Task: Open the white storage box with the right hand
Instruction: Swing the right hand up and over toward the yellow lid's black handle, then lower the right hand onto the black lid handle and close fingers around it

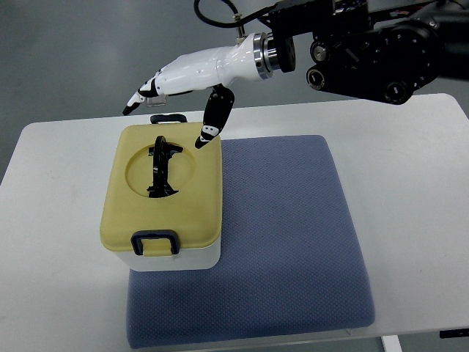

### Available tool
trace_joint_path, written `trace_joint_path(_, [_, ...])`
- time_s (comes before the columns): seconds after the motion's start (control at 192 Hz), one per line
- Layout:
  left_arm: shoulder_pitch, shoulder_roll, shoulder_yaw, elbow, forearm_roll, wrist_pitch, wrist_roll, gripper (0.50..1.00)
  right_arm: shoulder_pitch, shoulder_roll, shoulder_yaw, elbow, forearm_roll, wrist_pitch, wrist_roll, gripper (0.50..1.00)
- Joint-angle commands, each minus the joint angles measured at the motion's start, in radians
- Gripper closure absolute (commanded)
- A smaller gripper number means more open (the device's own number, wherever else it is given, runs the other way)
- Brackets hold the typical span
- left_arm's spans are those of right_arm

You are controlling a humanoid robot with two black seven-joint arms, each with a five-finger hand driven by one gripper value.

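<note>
The white storage box (pixel 165 253) stood on the blue mat (pixel 293 242) on the tabletop (pixel 51 191), its yellow lid (pixel 165 187) not yet lifted and both latches apparently fastened. The right hand (pixel 183 77) hovered above its far edge, fingers (pixel 135 101) spread, holding nothing. Opening was not begun.

One top view looks steeply down from opposite the robot onto the table (pixel 58 147), fairly close

White table (pixel 66 147) with rounded corners, blue-grey mat (pixel 293 242) on it, smooth grey floor (pixel 73 51) beyond
</note>
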Motion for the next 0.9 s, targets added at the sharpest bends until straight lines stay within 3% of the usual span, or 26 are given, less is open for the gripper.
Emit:
trace_joint_path(0.0, [-0.001,0.0,0.0,0.0,0.0,-0.001,0.0,0.5,0.005,0.013,-0.017,-0.005,-0.011,-0.001,0.0,0.57])
trace_joint_path(0.359, [0.001,0.0,0.0,0.0,0.0,0.001,0.0,0.5,-0.011,0.034,-0.014,-0.003,-0.04,-0.001,0.0,0.601])
trace_joint_path(0.515, [-0.001,0.0,0.0,0.0,0.0,-0.001,0.0,0.5,-0.015,0.056,-0.014,-0.005,-0.063,-0.001,0.0,0.703])
trace_joint_path(0.713, [-0.001,0.0,0.0,0.0,0.0,0.001,0.0,0.5,-0.023,0.074,-0.012,-0.003,-0.066,-0.013,0.0,0.709])
trace_joint_path(0.895, [-0.001,0.0,0.0,0.0,0.0,-0.001,0.0,0.5,-0.031,0.075,-0.012,-0.005,-0.069,-0.033,0.0,0.775])
